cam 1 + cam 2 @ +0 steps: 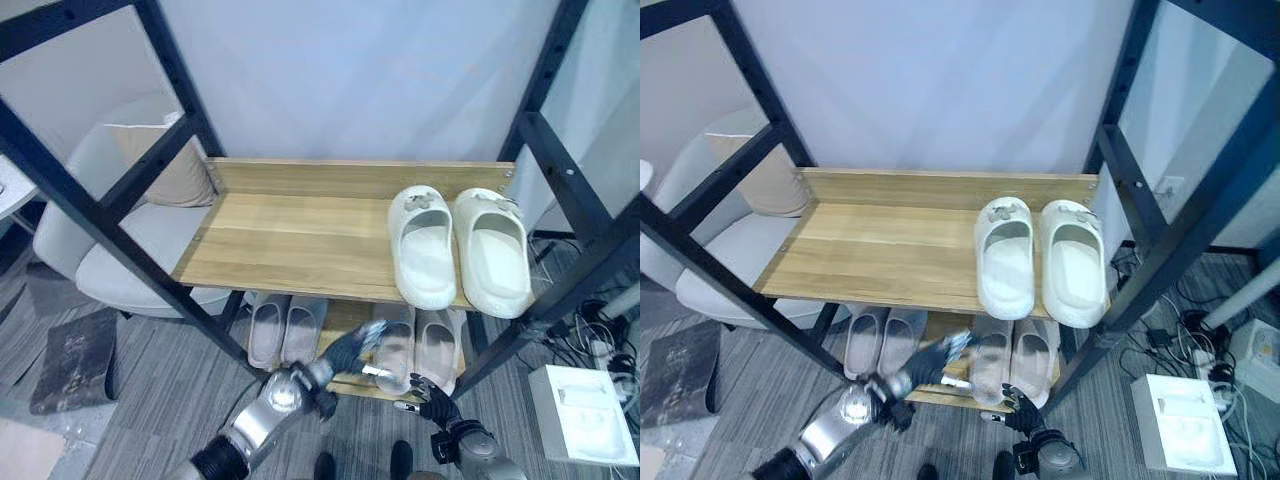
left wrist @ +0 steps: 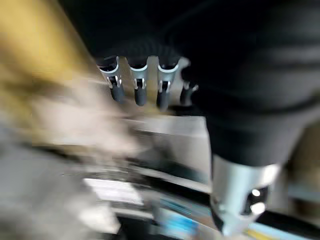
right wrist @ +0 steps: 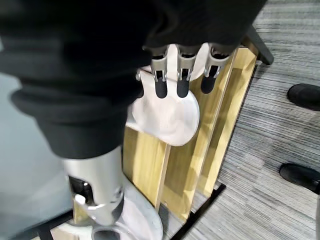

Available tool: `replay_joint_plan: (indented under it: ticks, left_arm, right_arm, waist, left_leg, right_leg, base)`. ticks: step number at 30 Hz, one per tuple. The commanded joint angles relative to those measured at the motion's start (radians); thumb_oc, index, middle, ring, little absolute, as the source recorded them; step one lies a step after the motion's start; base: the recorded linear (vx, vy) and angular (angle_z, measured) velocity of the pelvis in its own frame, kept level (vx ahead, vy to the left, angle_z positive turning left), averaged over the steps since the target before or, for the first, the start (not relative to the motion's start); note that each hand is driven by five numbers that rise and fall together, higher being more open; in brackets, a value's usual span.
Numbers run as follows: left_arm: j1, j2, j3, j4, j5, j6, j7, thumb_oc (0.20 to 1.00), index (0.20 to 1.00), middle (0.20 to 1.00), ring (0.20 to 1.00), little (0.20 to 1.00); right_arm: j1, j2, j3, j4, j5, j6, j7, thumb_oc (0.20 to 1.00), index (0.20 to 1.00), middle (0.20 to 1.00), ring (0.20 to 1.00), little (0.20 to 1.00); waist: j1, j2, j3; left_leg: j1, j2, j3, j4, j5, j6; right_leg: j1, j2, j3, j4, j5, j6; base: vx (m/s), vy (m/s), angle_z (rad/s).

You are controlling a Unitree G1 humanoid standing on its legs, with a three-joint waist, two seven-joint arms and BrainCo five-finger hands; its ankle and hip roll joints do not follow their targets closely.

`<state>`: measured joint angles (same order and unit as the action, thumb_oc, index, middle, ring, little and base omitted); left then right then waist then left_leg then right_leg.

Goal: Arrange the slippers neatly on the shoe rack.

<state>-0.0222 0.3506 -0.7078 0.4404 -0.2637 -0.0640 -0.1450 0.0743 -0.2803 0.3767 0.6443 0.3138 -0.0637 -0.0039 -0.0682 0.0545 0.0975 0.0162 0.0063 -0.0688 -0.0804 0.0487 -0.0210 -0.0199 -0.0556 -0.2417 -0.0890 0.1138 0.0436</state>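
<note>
On your far left, past the black frame post, you have a pale armchair (image 1: 120,250) with a tan cushion (image 1: 175,175) leaning in it, and a dark mat (image 1: 75,360) lying on the grey carpet (image 1: 160,400) in front.

The shoe rack (image 1: 290,240) has a wooden top shelf, bare on its left half. On its right half a pair of white slippers (image 1: 460,245) sits side by side, toes toward the wall, heels at the front edge.

On the lower shelf, at the left, a pair of grey slippers (image 1: 285,328) lies close together. Your left hand (image 1: 350,350) is reaching in just right of them, at the heel of the left one of a second pale pair of slippers (image 1: 420,345). Its wrist view is smeared, so you can't really tell whether the fingers are touching that slipper; they look fairly straight and hold nothing that can be made out.

Your right hand (image 1: 432,400) hangs low at the front of the same shelf, just before the right slipper of that pair. In its wrist view the fingers (image 3: 180,82) point down at a slant over a pale slipper's heel, loose, gripping nothing.

On the floor at far right lies a white box (image 1: 585,415) among cables.
</note>
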Motion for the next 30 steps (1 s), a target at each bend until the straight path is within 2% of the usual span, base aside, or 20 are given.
replay_joint_plan:
  ticks: [1,5,7,13,20,24,30]
  left_arm:
    - [-0.011,0.015,0.040,-0.054,0.034,-0.051,0.050,1.000,1.000,1.000,1.000,1.000]
    - [0.040,0.055,0.089,-0.082,0.019,-0.052,0.031,1.000,1.000,1.000,1.000,1.000]
    - [0.044,0.052,0.093,-0.059,0.028,-0.050,0.027,1.000,1.000,1.000,1.000,1.000]
    - [0.049,0.007,0.154,0.040,0.037,-0.050,0.083,1.000,1.000,1.000,1.000,1.000]
    - [0.062,-0.077,0.280,0.186,-0.059,-0.042,0.178,1.000,1.000,1.000,1.000,1.000]
    - [0.064,-0.101,0.332,0.242,-0.105,-0.042,0.208,1.000,1.000,1.000,1.000,1.000]
    - [0.058,-0.110,0.361,0.297,-0.091,-0.045,0.227,1.000,1.000,1.000,1.000,1.000]
  right_arm:
    - [0.020,0.001,0.009,-0.129,0.007,-0.038,-0.002,1.000,1.000,1.000,1.000,1.000]
    - [0.134,-0.110,-0.076,-0.233,0.044,-0.041,0.047,1.000,1.000,1.000,1.000,1.000]
    - [0.133,-0.116,-0.075,-0.221,0.042,-0.040,0.053,1.000,1.000,1.000,1.000,1.000]
    - [0.112,-0.087,-0.080,-0.186,0.035,-0.042,0.041,1.000,1.000,1.000,1.000,1.000]
    - [0.101,-0.049,-0.093,-0.133,0.037,-0.041,0.007,1.000,1.000,1.000,1.000,1.000]
    - [0.091,-0.040,-0.092,-0.116,0.039,-0.044,-0.004,1.000,1.000,1.000,1.000,1.000]
    - [0.081,-0.041,-0.093,-0.095,0.037,-0.045,-0.011,1.000,1.000,1.000,1.000,1.000]
  waist:
    - [0.006,-0.050,0.023]
    - [-0.007,-0.058,0.018]
    - [-0.007,-0.060,0.014]
    - [-0.004,-0.061,0.011]
    - [0.010,-0.066,0.013]
    - [0.015,-0.068,0.014]
    - [0.018,-0.068,0.017]
  left_leg:
    - [0.033,-0.018,0.015,-0.007,-0.064,-0.008]
    - [0.032,-0.015,0.024,-0.007,-0.066,-0.010]
    - [0.033,-0.015,0.024,-0.007,-0.066,-0.010]
    - [0.032,-0.016,0.025,-0.007,-0.067,-0.008]
    - [0.032,-0.017,0.020,-0.007,-0.062,-0.008]
    - [0.032,-0.018,0.020,-0.007,-0.061,-0.007]
    - [0.031,-0.018,0.021,-0.007,-0.060,-0.008]
  right_leg:
    - [0.075,-0.023,0.018,0.002,-0.133,0.077]
    - [0.070,-0.021,0.028,0.002,-0.130,0.079]
    - [0.071,-0.021,0.028,0.002,-0.129,0.080]
    - [0.069,-0.022,0.030,0.002,-0.128,0.080]
    - [0.073,-0.024,0.022,0.002,-0.128,0.078]
    - [0.072,-0.024,0.022,0.002,-0.128,0.077]
    - [0.072,-0.023,0.023,0.002,-0.129,0.076]
  base:
    - [0.00,0.000,0.00]
    - [0.00,-0.003,-0.01]
    - [0.00,-0.012,-0.15]
    - [0.00,-0.001,-0.05]
    - [0.00,0.000,0.00]
    - [0.00,0.000,0.00]
    - [0.00,0.000,0.00]
